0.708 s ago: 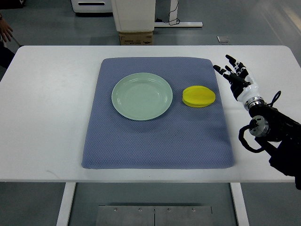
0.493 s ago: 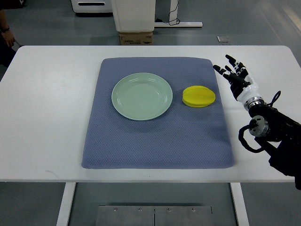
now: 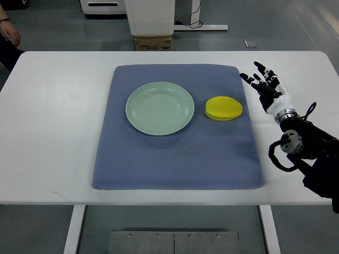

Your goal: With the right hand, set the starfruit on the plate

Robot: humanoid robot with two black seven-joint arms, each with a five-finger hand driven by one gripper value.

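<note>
A yellow starfruit (image 3: 224, 108) lies on the blue-grey mat (image 3: 178, 159), just right of a pale green plate (image 3: 160, 108) that holds nothing. My right hand (image 3: 262, 83) hovers over the white table to the right of the mat, a short way from the starfruit, fingers spread and holding nothing. Its black arm comes in from the lower right edge. No left arm shows in the picture.
The mat sits in the middle of a white table (image 3: 53, 132). A person's hand (image 3: 9, 33) shows at the far left top corner, beyond the table. A cardboard box (image 3: 153, 42) and a white stand are behind the far edge.
The person's hand at the top left has shifted slightly. My right hand, the starfruit and the plate have not moved.
</note>
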